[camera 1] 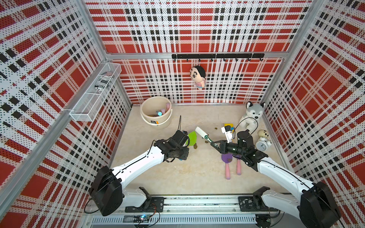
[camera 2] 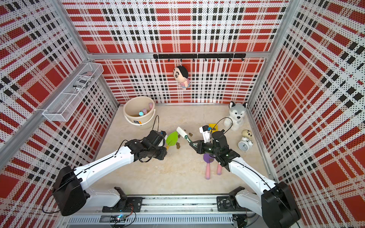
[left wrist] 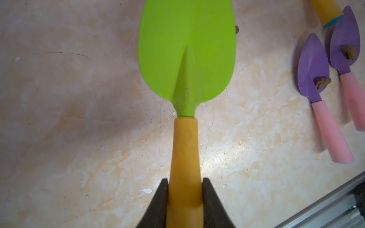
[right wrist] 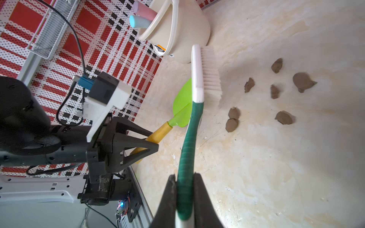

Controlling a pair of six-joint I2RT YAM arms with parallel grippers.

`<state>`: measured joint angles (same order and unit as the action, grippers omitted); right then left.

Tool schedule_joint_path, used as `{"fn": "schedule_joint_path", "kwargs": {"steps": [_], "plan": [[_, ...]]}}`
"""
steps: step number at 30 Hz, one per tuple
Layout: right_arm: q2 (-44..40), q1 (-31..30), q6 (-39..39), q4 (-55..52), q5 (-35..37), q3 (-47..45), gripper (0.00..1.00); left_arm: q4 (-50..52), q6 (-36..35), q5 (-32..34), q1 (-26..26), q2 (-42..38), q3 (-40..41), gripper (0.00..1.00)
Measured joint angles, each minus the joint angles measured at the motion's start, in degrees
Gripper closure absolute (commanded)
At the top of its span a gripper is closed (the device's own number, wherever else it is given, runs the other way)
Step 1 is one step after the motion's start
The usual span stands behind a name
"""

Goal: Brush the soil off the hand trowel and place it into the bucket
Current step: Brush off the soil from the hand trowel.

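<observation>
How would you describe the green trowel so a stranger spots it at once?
Find the cream bucket at the back. In front, the left gripper holds a trowel. Unlike the purple, pink-handled trowels nearby, it has a lime-green blade and yellow handle.

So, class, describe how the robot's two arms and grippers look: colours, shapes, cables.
The left arm and right arm: white shells, black joint housings, thin black cables. The left gripper and right gripper: black wedge-shaped fingers. The left wrist carries a white-and-black camera block with a blue plug.
</observation>
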<state>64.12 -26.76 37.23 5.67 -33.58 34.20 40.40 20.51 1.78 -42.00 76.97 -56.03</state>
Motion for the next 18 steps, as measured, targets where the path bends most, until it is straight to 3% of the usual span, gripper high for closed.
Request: {"fn": "schedule_joint_path", "kwargs": {"steps": [8,18], "plan": [[4.5,-5.2,0.1,4.3,-6.7,-0.5,1.0,-0.2,0.0,0.0,-0.9,1.6,0.0,1.0],[6.5,-2.4,-0.1,4.3,-4.4,-2.8,1.0,-0.5,0.2,-0.1,-0.8,1.5,-0.2,1.0]]}}
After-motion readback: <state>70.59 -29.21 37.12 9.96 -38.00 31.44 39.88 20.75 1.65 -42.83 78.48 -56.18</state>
